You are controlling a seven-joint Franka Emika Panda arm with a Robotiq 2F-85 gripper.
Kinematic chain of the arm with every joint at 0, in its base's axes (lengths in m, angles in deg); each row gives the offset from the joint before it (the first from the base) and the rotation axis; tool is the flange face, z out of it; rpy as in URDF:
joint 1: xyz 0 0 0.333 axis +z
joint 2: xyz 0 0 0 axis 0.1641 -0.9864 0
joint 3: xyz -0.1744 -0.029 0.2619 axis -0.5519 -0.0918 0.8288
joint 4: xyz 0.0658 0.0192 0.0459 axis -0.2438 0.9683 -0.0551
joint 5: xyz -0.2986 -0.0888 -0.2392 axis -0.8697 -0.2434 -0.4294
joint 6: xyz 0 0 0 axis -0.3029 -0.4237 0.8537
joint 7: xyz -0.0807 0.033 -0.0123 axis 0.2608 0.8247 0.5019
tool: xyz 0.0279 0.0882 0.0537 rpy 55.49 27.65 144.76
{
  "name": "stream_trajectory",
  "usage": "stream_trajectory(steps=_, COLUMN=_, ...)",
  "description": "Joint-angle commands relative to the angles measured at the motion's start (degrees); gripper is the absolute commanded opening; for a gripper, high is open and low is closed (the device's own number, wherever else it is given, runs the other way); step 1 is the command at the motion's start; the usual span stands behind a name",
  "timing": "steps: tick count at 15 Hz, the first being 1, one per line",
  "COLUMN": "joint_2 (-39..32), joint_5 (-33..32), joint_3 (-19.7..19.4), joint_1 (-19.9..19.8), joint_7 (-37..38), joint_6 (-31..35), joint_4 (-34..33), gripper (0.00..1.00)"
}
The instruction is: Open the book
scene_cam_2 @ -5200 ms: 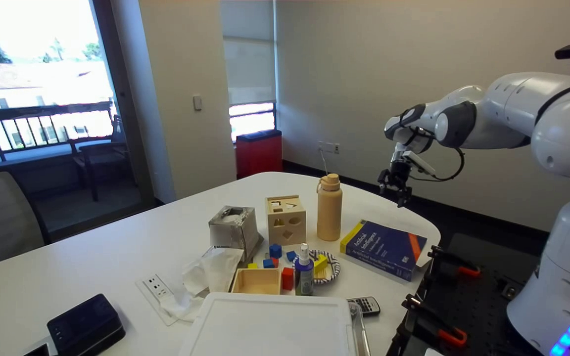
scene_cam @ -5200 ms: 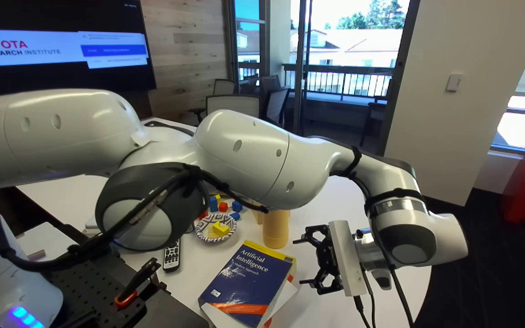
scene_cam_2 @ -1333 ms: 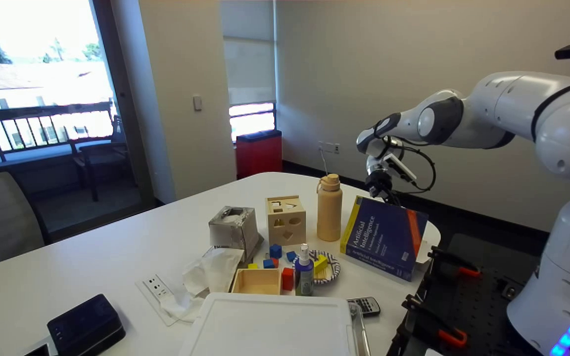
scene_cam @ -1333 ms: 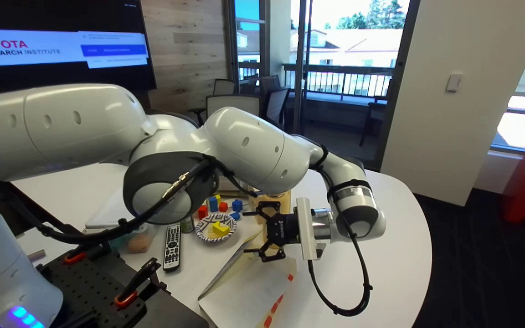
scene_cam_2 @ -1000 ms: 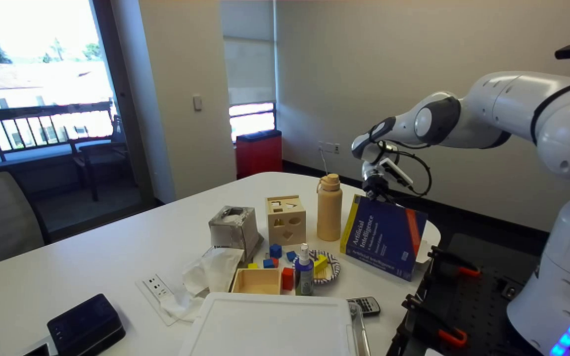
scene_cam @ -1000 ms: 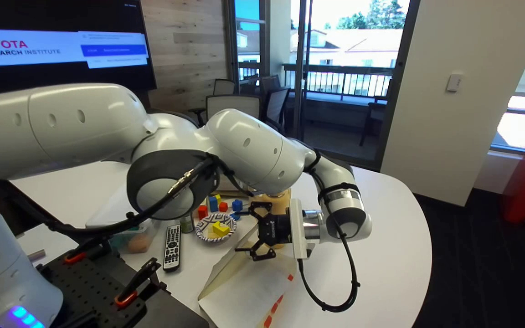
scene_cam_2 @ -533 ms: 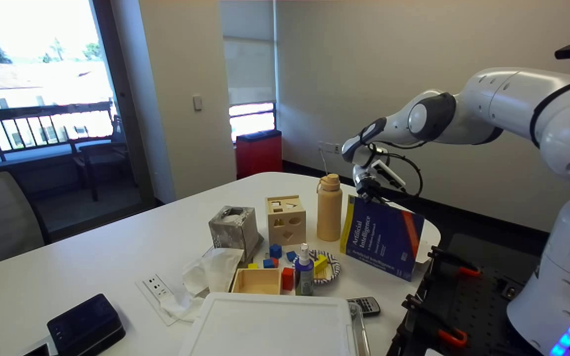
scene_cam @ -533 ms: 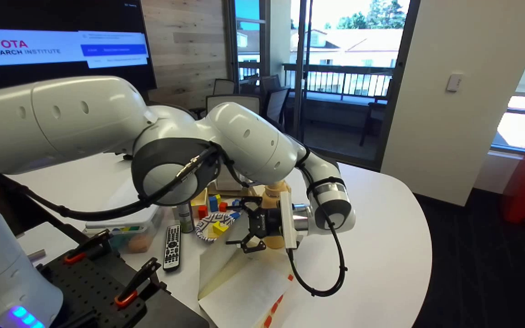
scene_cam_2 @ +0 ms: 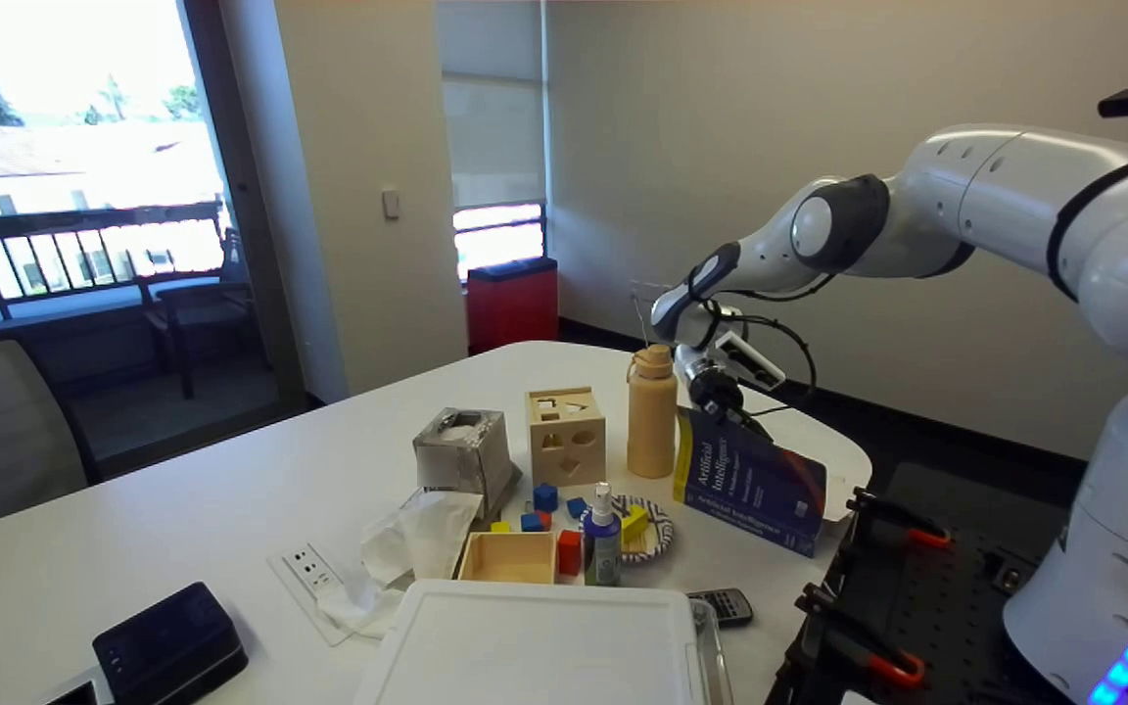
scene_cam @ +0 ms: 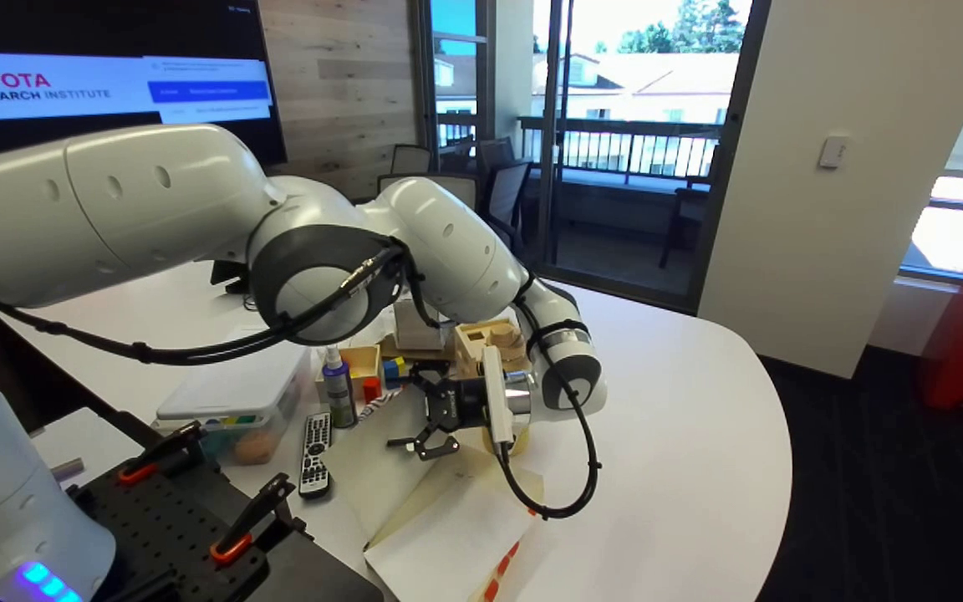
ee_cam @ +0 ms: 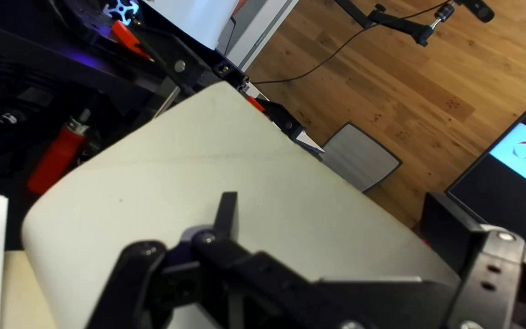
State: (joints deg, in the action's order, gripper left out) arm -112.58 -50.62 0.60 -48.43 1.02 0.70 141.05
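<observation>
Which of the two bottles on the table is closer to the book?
The tall tan bottle, standing right by the yellow-striped end of the book. The other, the shorter purple spray bottle, stands farther away, beside the patterned bowl.

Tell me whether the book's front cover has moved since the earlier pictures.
Yes. In an exterior view, the front cover has swung up and over toward the remote, which lies where it did.
</observation>
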Motion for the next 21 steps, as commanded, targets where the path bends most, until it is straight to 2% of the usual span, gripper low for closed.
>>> stream_trajectory(steps=1, joint_2=3.9, joint_5=-2.4, joint_3=-0.4, joint_1=2.0, joint_7=-1.4, joint_6=4.7, joint_4=7.7, gripper=1.00)
stream_trajectory(steps=7, joint_2=6.9, joint_5=-3.2, joint_3=0.0, joint_1=4.4, joint_7=-2.6, joint_6=9.1, joint_4=14.7, gripper=1.00)
stream_trajectory(steps=8, joint_2=7.1, joint_5=-2.1, joint_3=-2.4, joint_1=6.4, joint_7=-4.3, joint_6=9.0, joint_4=15.0, gripper=1.00)
stream_trajectory(steps=13, joint_2=9.1, joint_5=-2.0, joint_3=-4.8, joint_1=9.2, joint_7=-6.8, joint_6=12.1, joint_4=19.2, gripper=1.00)
stream_trajectory(steps=21, joint_2=9.7, joint_5=2.3, joint_3=-5.5, joint_1=9.3, joint_7=-6.2, joint_6=14.4, joint_4=18.3, gripper=1.00)
